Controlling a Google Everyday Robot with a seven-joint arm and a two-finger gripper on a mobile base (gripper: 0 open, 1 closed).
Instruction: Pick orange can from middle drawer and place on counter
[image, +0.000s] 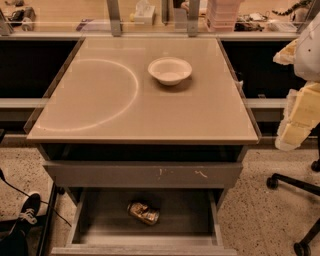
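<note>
**Current state.** The small shiny orange-brown and gold metal drink can (143, 212) lies on its side on the dark floor of the wide shallow grey metal drawer (192, 212). The drawer is pulled open below the grey drawer front marked with white scuffs (145, 175). The can is located left of centre and apart from the drawer walls.

The large glossy beige rectangular counter (200, 112) carries a round white bowl (170, 70) towards its rear. A faint white arc is marked on its left half.

**Claw.** The pale yellow and white claw (300, 117) is located at the right edge of the view, beside the counter and well apart from the can. It is fully open. The can is not held.

**Step in hand.** The pick is judged not yet begun; the approach is the step in hand.

**Next move.** The claw is to be brought left and down into the drawer, below the scuffed front. It is to be aligned across the body of the lying can, which may roll if nudged.
</note>
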